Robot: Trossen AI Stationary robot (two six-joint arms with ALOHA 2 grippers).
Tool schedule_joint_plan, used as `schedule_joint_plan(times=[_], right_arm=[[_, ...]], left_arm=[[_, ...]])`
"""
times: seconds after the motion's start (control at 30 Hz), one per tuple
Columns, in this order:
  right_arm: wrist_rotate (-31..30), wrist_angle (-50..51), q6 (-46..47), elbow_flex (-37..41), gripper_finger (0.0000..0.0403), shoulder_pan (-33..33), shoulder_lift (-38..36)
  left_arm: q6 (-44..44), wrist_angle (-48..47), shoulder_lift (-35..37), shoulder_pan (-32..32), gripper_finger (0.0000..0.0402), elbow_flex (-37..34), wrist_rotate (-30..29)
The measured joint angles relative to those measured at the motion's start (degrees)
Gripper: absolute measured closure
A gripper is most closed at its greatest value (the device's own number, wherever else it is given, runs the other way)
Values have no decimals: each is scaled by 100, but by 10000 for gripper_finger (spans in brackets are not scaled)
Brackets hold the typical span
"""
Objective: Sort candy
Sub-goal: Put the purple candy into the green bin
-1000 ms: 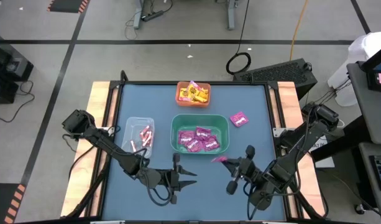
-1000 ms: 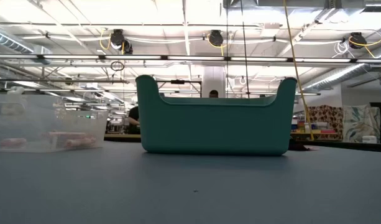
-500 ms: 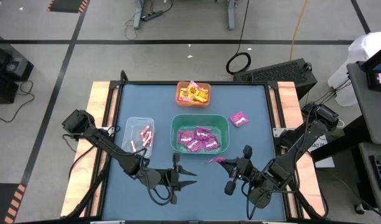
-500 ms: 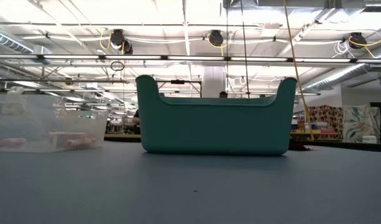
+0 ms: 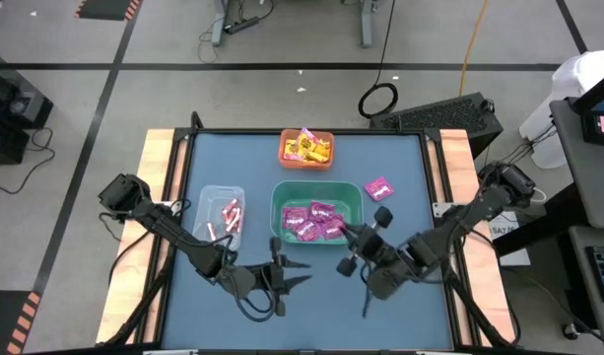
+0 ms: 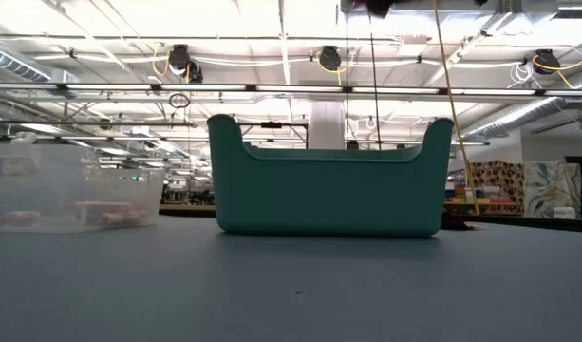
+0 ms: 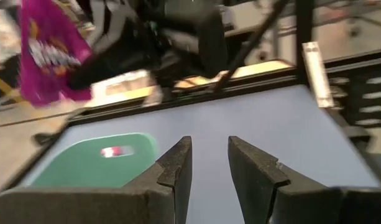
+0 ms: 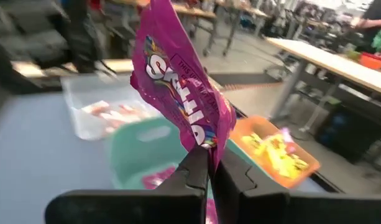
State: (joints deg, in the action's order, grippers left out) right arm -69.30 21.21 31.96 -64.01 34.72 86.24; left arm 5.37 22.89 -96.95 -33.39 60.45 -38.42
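Candy first: the left gripper (image 5: 303,277) idles, fingers narrowly parted, empty. Rightward, a magenta packet (image 8: 181,99) sticks up from the right gripper (image 5: 345,233), pinched by its lower edge above the green bin (image 5: 279,202); so thin a grip might let it drop outside.

We see the right gripper (image 5: 347,237) lower centre-right of the high view, arm stretched in from the right edge, fingers pinched tight on a magenta packet (image 8: 181,102). Left gripper (image 5: 302,278) sits lower centre, fingers (image 7: 175,169) parted, nothing between them.
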Motion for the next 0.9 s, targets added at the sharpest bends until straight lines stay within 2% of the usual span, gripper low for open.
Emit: schedule_joint_plan(times=[0.13,0.4,0.67,0.9], right_arm=[[458,524,99,0,399,-541,0],[1845,1270,304,0,399,-1597,0],[2489,1289,178,366,399,-2335,0],[3363,839,162,901,399,-2719,0]], left_arm=[[-81,-172,56,0,290,0,-390],[-947,-1039,366,-15,290,0,-135],[-1104,-1237,369,-17,290,0,88],[-1110,-1320,369,-17,290,0,88]])
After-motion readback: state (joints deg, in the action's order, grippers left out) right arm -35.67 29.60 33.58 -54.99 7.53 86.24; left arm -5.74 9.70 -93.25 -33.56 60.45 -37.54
